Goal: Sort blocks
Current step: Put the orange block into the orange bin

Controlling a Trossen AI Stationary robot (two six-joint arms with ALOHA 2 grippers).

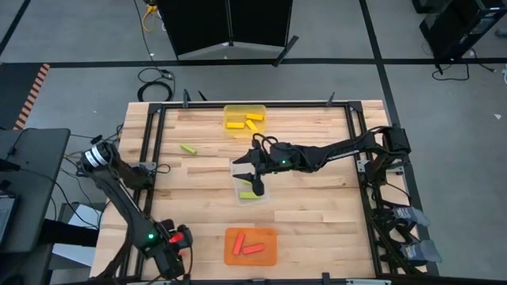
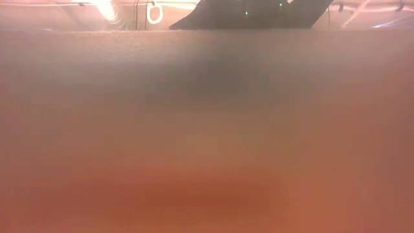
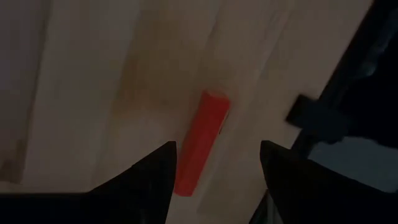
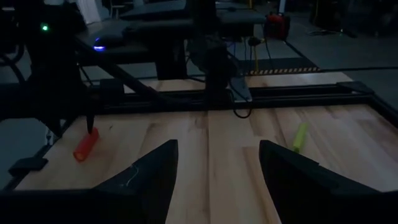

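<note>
Grey floor [image 1: 71,47] with cables [image 1: 155,77] surrounds the wooden table [image 1: 317,214].

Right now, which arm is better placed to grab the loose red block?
Left. The left gripper hangs open above the red block, while the right gripper is over the clear tray.

Yellow blocks [image 1: 242,123] three, red [image 1: 247,248] (tray) two.

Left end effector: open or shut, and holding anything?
Open and empty. In the left wrist view the left end effector has its fingers spread apart above a red block lying flat on the table.
</note>
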